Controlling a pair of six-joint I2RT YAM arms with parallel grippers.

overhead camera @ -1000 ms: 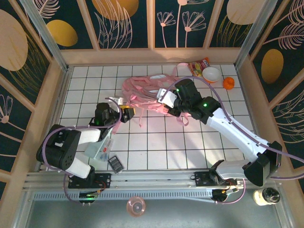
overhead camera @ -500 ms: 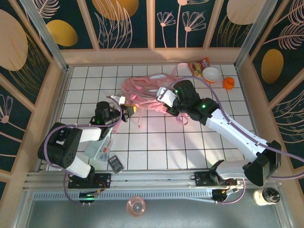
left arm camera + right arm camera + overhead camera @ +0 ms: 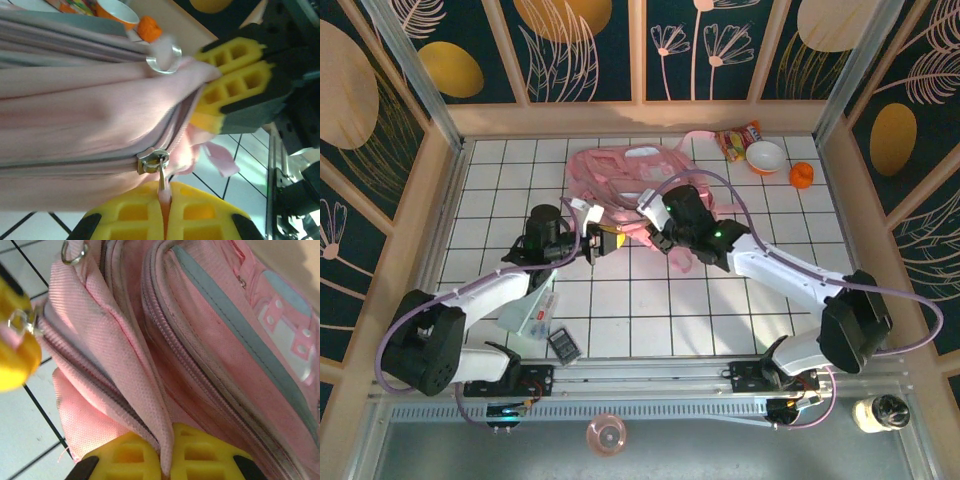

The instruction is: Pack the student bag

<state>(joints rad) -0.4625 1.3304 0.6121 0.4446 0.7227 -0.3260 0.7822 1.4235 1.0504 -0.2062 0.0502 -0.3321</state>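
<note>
The left gripper [image 3: 165, 212] has its yellow ribbed pads pressed together on the thin pull tab [image 3: 162, 184] of a silver metal zip slider [image 3: 151, 162]. The slider sits on a zip line running along the large, soft pink fabric student bag [image 3: 75, 115]. Just beyond it in the left wrist view, the right gripper [image 3: 220, 82] pinches the bag's fabric at the end of the same zip, its yellow pads closed with pink cloth between them, and a small metal ring [image 3: 165, 57] hangs beside that pinch. In the right wrist view the right gripper [image 3: 166, 452] is clamped narrowly on the edge of a pink flap, with the bag's zipped pockets and pale translucent panels [image 3: 280, 335] spreading away above. From overhead, the left gripper [image 3: 592, 240] and right gripper [image 3: 653, 222] both meet the near edge of the bag [image 3: 615, 175], which lies crumpled on the far middle of the white tiled table [image 3: 650, 310]. At the far right corner lie a colourful snack packet [image 3: 738, 138], a white bowl with an orange rim [image 3: 765, 156] and a small orange object [image 3: 802, 176]. Near the left arm's base lie a flat translucent pouch [image 3: 525, 312] and a dark calculator [image 3: 563, 345].
</note>
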